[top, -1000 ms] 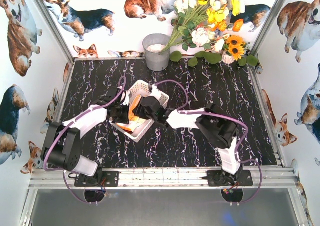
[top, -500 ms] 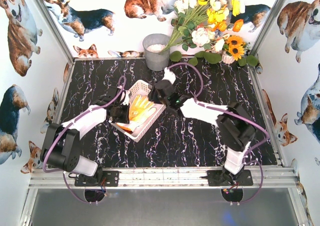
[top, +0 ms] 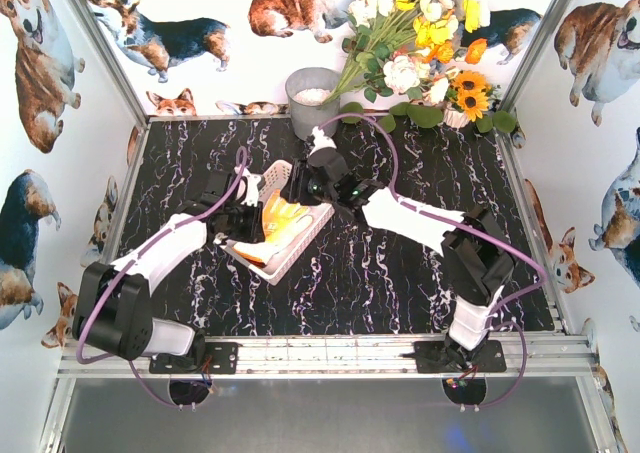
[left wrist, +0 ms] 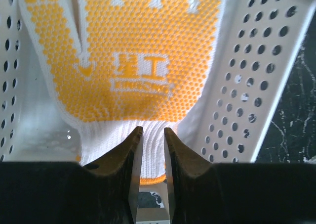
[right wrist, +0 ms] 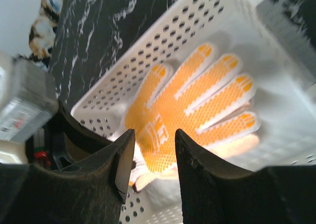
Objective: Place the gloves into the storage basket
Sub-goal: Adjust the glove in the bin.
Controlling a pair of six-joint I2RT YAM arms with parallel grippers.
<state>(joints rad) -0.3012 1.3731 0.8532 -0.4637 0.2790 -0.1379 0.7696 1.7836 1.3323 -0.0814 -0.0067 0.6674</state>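
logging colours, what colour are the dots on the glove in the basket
Orange-yellow dots on a white knit glove; best in left wrist view.

Only readable-ish print sits on palm of yellow glove (left wrist: 143, 51) lying in storage basket (left wrist: 256, 75). Left wrist view: logo left blank among yellow dots, two Chinese-style characters, second looks like 工, first too chunky to call. Under them, boxed line of small capitals, too blurry to spell out. Right wrist view: sticker (right wrist: 19, 116) on grey block, print illegible.
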